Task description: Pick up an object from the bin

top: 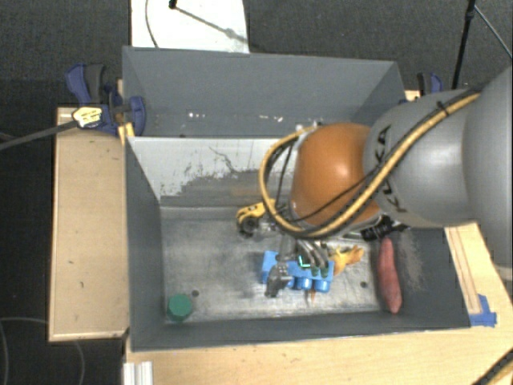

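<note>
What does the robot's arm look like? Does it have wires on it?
The arm is fat, round and silver-grey, with the letters KUKA on it. At its wrist sits a shiny orange dome cover. Yes, wires: black and yellow cables loop round the dome. Beneath it is the dark end effector.

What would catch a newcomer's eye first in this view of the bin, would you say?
The arm's orange wrist cover looms over the middle right of the grey bin, with the gripper low over a blue plastic thing on the floor. A green round piece sits alone in the near left corner, and a long reddish-brown thing lies by the right wall.
</note>
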Action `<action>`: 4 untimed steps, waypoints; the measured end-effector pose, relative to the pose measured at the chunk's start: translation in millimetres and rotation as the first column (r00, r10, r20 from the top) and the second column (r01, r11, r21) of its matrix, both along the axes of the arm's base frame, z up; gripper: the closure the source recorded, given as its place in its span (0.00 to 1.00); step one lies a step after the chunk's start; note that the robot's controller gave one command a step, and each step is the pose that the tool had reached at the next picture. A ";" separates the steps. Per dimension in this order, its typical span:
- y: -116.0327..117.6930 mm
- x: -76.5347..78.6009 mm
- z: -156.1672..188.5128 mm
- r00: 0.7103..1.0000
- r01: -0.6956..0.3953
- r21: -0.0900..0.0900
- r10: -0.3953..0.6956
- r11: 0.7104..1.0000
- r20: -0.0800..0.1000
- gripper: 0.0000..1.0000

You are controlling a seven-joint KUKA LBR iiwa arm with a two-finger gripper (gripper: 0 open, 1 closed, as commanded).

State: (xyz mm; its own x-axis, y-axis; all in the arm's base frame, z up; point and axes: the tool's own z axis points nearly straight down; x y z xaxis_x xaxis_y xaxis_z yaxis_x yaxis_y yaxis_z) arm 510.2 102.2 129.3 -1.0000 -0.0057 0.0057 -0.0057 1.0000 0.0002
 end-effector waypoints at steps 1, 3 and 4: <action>-0.4 2.2 3.8 1.000 0.003 0.001 -0.003 1.000 0.008 0.00; 0.4 4.7 -27.1 0.997 -0.074 0.000 0.074 0.997 0.002 0.00; -70.8 9.3 -55.7 0.952 -0.306 0.001 0.306 0.952 0.009 1.00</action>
